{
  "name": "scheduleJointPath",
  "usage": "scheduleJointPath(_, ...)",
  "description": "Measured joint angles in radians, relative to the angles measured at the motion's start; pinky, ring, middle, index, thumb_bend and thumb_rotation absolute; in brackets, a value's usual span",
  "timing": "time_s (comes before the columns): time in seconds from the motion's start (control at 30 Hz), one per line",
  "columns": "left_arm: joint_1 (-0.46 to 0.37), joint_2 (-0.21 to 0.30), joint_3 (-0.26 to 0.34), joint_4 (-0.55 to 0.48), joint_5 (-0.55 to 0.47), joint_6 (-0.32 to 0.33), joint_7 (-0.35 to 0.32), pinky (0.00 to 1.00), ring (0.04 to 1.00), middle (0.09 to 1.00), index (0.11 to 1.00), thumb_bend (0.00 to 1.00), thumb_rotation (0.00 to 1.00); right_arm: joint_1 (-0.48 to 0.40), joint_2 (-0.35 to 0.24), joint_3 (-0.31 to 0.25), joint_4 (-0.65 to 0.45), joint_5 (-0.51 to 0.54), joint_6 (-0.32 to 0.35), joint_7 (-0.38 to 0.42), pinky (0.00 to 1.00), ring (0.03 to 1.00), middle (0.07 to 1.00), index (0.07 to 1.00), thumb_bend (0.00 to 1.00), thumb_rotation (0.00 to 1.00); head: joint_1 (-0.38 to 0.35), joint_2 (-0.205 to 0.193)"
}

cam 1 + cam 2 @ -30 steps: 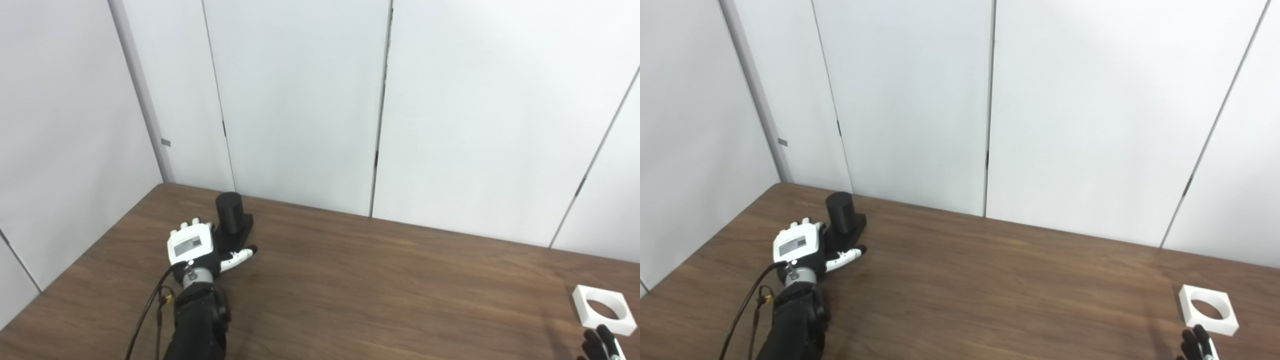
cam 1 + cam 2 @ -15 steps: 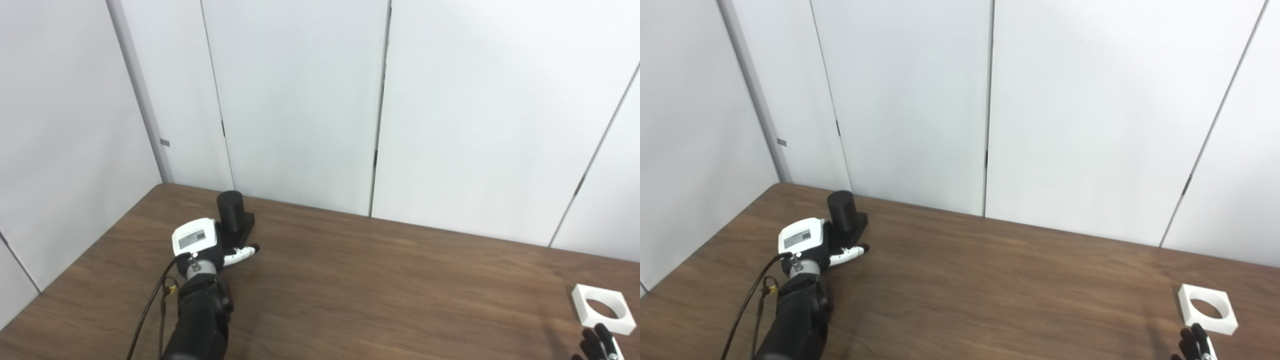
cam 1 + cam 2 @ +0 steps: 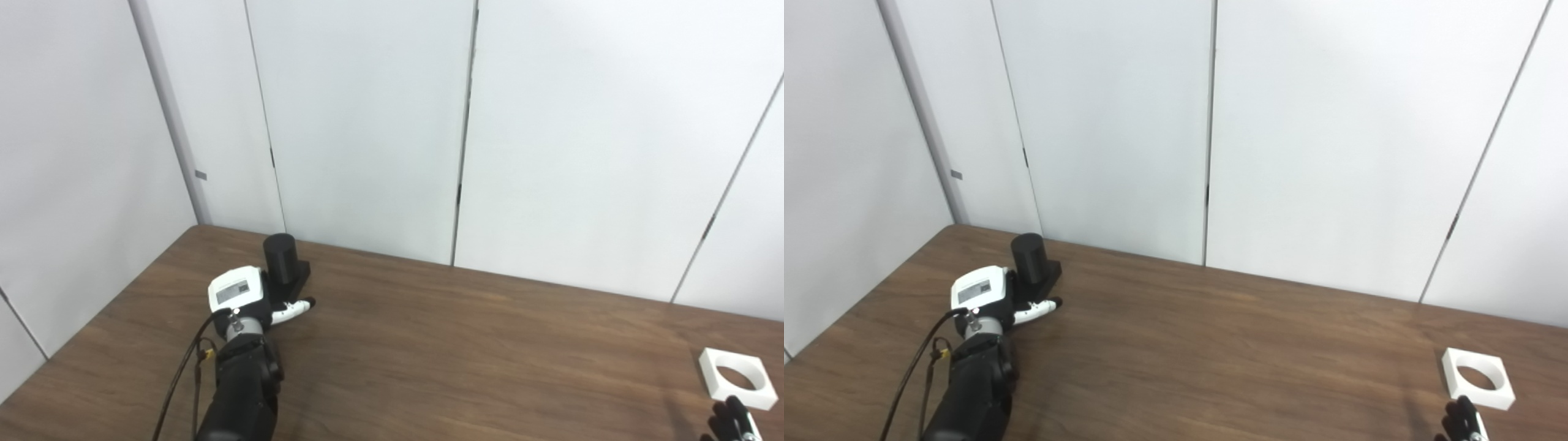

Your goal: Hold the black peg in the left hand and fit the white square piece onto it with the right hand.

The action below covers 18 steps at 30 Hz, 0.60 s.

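The black peg (image 3: 280, 258), a short cylinder on a square black base, stands upright at the table's far left. My left hand (image 3: 236, 297) rests against the near left side of its base. Its thumb (image 3: 293, 310) lies stretched out on the table in front of the base, and its fingers are hidden behind the white back of the hand. The white square piece (image 3: 737, 378) with a round hole lies flat at the far right. Only the dark fingertips of my right hand (image 3: 732, 421) show, extended at the bottom right corner, just short of the piece and not touching it.
The brown wooden table (image 3: 465, 355) is bounded by white wall panels (image 3: 367, 122) behind and to the left. A black cable (image 3: 184, 373) runs along my left forearm.
My left hand has tipped forward against the peg's base, so its fingers no longer show over the back of the hand. The peg, the white piece and the right hand have stayed put.
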<state>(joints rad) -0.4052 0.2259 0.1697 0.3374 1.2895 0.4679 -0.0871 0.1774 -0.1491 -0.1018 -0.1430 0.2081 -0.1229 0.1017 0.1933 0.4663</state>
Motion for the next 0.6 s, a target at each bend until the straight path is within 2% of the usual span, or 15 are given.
scheduleJointPath(0.13, 0.002, 0.000, -0.001, 0.000, -0.001, 0.000, 0.003, 0.91, 0.949, 0.924, 0.849, 0.81, 0.74, 0.002, 0.000, 0.001, -0.002, -0.001, 0.000, 0.000, 0.97, 1.000, 0.981, 0.997, 0.58, 1.00, -0.003, 0.005)
scheduleJointPath(0.2, 0.005, 0.000, -0.004, -0.001, -0.022, 0.000, 0.040, 0.88, 0.930, 0.905, 0.818, 0.80, 0.68, 0.004, 0.000, 0.002, -0.004, -0.004, 0.001, 0.000, 0.97, 0.999, 0.977, 0.997, 0.57, 1.00, -0.003, 0.006)
scheduleJointPath(0.27, 0.008, -0.001, -0.008, -0.004, -0.057, 0.000, 0.089, 0.90, 0.939, 0.908, 0.804, 0.79, 0.65, 0.006, 0.000, 0.002, -0.005, -0.006, 0.001, 0.000, 0.96, 0.996, 0.980, 0.997, 0.58, 1.00, -0.003, 0.006)
scheduleJointPath(0.37, 0.022, -0.001, -0.020, -0.038, -0.105, 0.000, 0.127, 0.90, 0.939, 0.909, 0.792, 0.79, 0.65, 0.006, 0.001, 0.002, -0.006, -0.008, 0.001, 0.000, 0.95, 0.989, 0.972, 0.989, 0.61, 0.99, -0.002, 0.008)
scheduleJointPath(0.6, 0.030, -0.001, -0.040, -0.093, -0.119, 0.000, 0.122, 0.89, 0.939, 0.913, 0.805, 0.79, 0.71, 0.006, 0.001, 0.003, -0.007, -0.010, 0.005, -0.003, 0.95, 0.992, 0.978, 0.995, 0.63, 0.99, 0.000, 0.008)
